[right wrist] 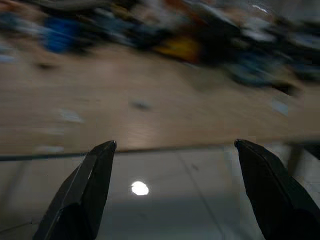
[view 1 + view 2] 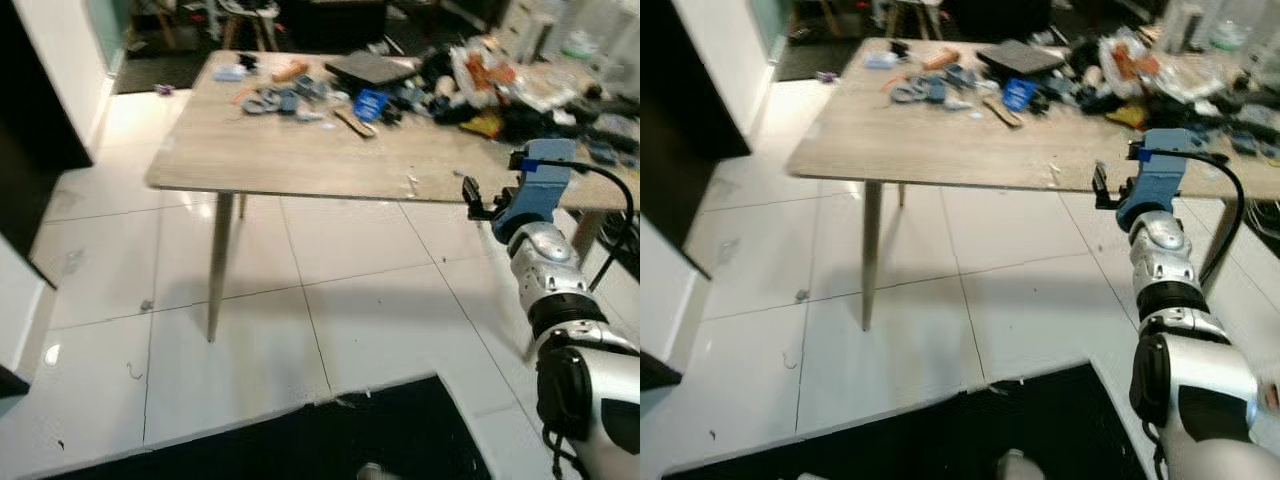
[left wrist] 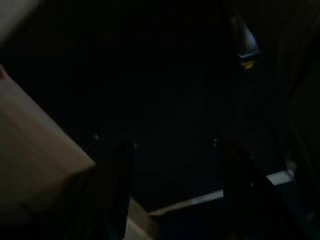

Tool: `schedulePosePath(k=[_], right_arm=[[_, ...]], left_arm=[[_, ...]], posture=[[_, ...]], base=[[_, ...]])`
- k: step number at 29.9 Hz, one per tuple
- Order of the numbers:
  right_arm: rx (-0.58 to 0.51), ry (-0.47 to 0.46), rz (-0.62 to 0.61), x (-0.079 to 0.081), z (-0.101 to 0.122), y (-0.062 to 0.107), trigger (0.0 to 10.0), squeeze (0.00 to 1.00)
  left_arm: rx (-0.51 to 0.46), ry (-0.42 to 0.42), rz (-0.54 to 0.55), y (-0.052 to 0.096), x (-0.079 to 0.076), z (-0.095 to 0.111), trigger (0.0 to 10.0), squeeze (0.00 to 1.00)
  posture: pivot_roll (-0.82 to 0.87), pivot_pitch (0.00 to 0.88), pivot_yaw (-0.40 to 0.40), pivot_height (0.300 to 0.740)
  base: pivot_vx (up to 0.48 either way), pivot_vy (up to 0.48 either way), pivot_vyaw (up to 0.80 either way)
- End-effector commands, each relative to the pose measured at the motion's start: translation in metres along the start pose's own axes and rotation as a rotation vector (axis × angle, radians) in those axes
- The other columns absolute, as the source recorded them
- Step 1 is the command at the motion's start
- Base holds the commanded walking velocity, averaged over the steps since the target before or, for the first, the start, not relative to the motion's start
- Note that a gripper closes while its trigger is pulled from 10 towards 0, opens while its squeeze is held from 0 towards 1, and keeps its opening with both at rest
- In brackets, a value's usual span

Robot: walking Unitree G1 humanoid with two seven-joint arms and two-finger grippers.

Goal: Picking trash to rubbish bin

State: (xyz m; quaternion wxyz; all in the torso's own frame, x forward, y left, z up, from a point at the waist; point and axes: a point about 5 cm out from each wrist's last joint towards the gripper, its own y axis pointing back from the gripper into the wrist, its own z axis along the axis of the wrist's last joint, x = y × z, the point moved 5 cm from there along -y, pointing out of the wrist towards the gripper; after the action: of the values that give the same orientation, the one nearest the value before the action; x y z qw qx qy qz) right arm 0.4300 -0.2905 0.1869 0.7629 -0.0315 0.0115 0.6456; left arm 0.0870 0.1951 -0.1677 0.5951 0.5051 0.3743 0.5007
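Ahead of the right gripper's (image 1: 175,192) fingers (image 1: 87,190) stretches the table (image 2: 300,160), a long pale wooden top on thin legs over a white tiled floor (image 2: 260,330). Its near half is bare; the clutter (image 2: 500,85) is heaped along the far edge and toward the far right corner, beyond the fingertips, presumably because the table is used as a dumping surface. That heap is where the trash for this task most likely lies: crumpled wrappers, dark bags, a yellow scrap (image 1: 182,47), a blue packet (image 2: 370,104) and a flat black box (image 2: 370,68), with a looser scatter of small grey and orange bits (image 2: 285,95) farther left of the fingers. Which piece is meant cannot be told yet, and no bin is seen.

The right arm (image 2: 545,270) is raised and stretched forward at table height, its blue wrist (image 2: 535,195) level with the near edge. I judge this a reaching pose, set up to pass over the edge toward the heap. Its two black fingers stand wide apart and hold nothing, with the table edge and a strip of floor between them; the tips are just short of the tabletop.

The left wrist view is very dark; a pale slab (image 3: 35,165) sits beside dim finger shapes, whose state cannot be told.
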Motion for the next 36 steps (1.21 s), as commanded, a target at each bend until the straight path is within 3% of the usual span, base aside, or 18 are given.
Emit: schedulePosePath(k=[1, 9, 12, 24, 30, 36], right_arm=[[-0.015, -0.016, -0.001, 0.002, 0.006, -0.002, 10.0, 0.0], [-0.02, -0.008, 0.022, 0.006, 0.005, -0.002, 10.0, 0.0], [-0.026, -0.01, 0.08, 0.014, 0.004, -0.001, 10.0, 0.0], [-0.027, 0.0, 0.159, 0.027, -0.001, 0.001, 10.0, 0.0], [-0.026, 0.002, 0.276, 0.047, -0.004, 0.004, 10.0, 0.0], [-0.002, 0.027, 0.312, 0.055, -0.01, 0.005, 10.0, 0.0]], left_arm=[[-0.074, -0.012, -0.024, -0.001, -0.009, 0.023, 10.0, 0.0], [-0.073, -0.016, -0.026, -0.001, -0.009, 0.023, 10.0, 0.0], [-0.072, -0.019, -0.027, -0.001, -0.009, 0.023, 10.0, 0.0], [-0.066, -0.028, -0.028, -0.001, -0.009, 0.02, 10.0, 0.0], [-0.068, -0.037, -0.024, -0.001, -0.008, 0.021, 10.0, 0.0], [-0.07, -0.036, -0.006, -0.001, -0.006, 0.023, 10.0, 0.0]], posture=[[-0.06, 0.078, 0.011, 0.74], [-0.06, 0.08, 0.01, 0.74], [-0.06, 0.082, 0.012, 0.74], [-0.06, 0.084, 0.018, 0.74], [-0.07, 0.085, 0.024, 0.74], [-0.07, 0.085, 0.025, 0.74]], base=[[0.48, 0.0, 0.0], [0.48, 0.0, 0.0], [0.48, 0.0, 0.0], [0.48, 0.0, 0.78], [0.48, 0.0, 0.75], [0.139, 0.0, 0.0]])
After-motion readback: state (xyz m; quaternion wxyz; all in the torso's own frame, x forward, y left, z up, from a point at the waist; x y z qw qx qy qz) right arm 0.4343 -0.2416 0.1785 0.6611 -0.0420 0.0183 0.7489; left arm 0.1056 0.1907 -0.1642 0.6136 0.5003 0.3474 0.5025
